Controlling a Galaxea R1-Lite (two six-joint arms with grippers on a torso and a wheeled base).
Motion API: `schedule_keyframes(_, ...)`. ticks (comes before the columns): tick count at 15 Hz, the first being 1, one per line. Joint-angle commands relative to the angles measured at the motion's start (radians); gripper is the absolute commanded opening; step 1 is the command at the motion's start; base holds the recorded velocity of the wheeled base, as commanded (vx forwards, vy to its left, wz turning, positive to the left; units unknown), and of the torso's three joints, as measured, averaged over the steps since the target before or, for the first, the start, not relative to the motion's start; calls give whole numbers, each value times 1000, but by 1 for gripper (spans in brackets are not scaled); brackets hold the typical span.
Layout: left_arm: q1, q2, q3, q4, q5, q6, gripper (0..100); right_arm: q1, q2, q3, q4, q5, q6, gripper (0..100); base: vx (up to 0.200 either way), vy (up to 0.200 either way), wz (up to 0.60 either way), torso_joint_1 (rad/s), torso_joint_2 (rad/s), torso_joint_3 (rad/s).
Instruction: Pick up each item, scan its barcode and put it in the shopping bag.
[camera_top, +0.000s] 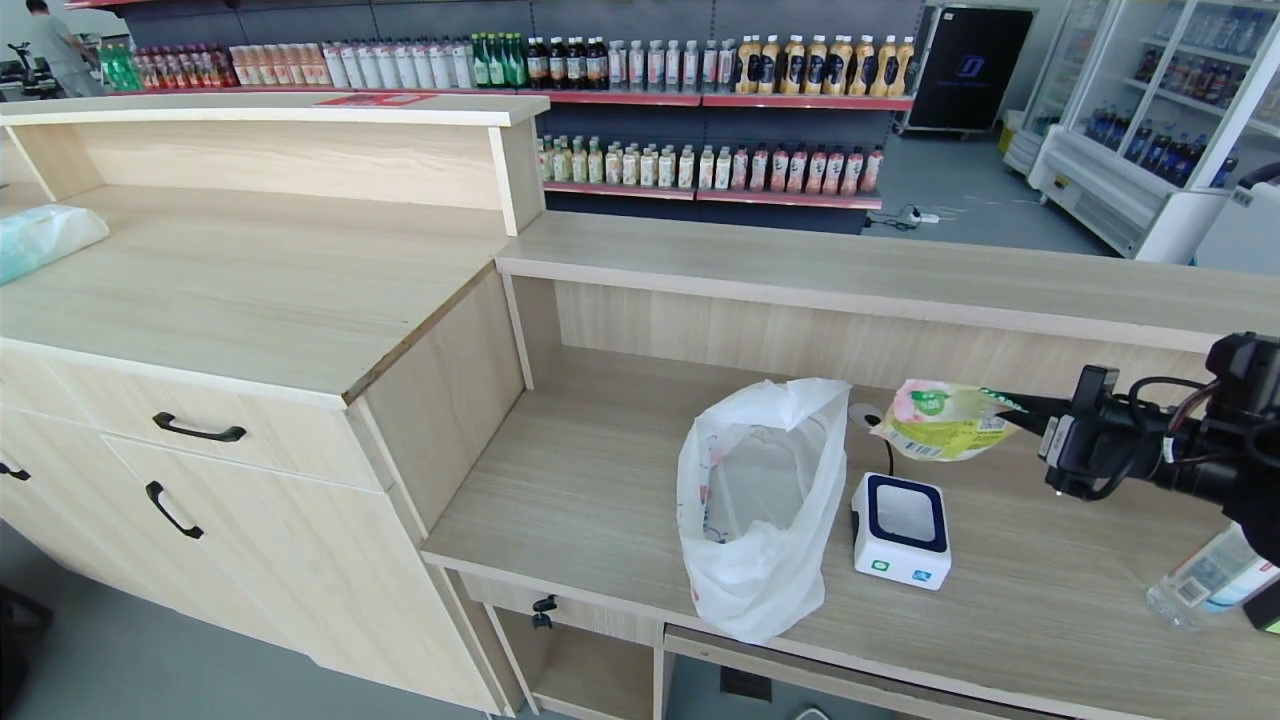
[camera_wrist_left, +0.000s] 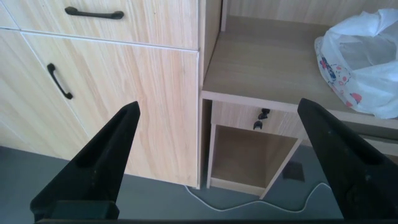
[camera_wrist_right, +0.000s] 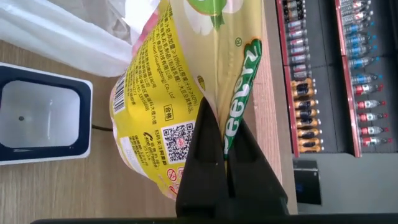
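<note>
Head view: right tool (camera_top: 1008, 404) pinching a snack packet (camera_top: 940, 422), scanner (camera_top: 900, 525) low ahead of it; barcode (camera_wrist_right: 120, 102) likely needs tilting down.

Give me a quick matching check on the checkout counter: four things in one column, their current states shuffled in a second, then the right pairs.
1. snack packet
2. shopping bag
3. scanner
4. left hand

A. open, holding nothing
B. stands open-mouthed on the counter
C. pinched at its edge by the right hand
D. sits flat on the counter beside the shopping bag

Pairs: 1-C, 2-B, 3-D, 4-A.
</note>
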Motion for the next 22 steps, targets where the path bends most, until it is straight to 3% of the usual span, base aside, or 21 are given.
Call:
schedule_keyframes(1,0,1,0,0,0,0,100,0,11,-1,-17,3,-1,0,0,0,0,0,0,0)
schedule_keyframes(22,0,1,0,0,0,0,100,5,146,-58,-60,61,10,0,0,0,0,0,0,0)
